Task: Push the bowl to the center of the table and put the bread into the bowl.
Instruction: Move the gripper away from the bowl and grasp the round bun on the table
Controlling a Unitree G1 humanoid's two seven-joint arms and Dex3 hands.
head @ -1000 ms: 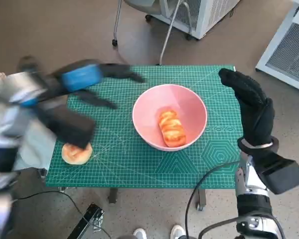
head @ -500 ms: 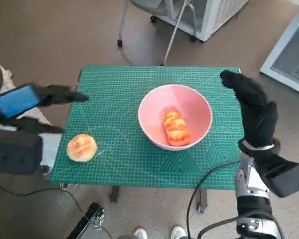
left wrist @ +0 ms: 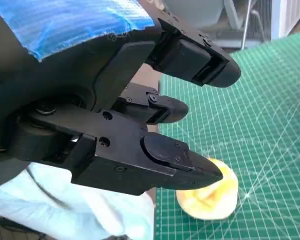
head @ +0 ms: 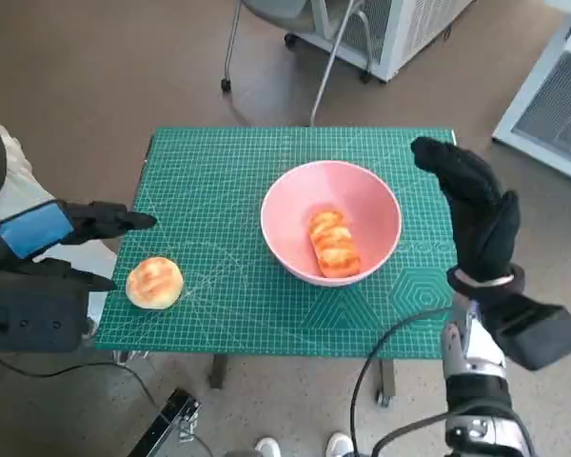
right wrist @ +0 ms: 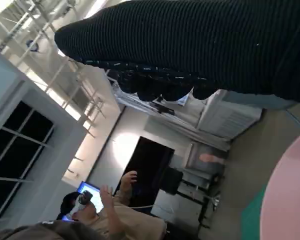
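**Room and surroundings**

Floor: brown, matte, evenly lit, no hard shadows. Small table carries a green cutting mat with a white grid and diagonal lines; thin metal table legs show under the near edge. Beyond the far edge, chair legs on castors. Next to them a white cabinet with a vented panel; a second white vented unit at the right edge. Black cable trails over the floor near the table. White cloth beside the mat's edge. Right wrist view, turned: pale walls, dark-framed windows, dark doorway, bright ceiling light. A person sits there, hand raised.
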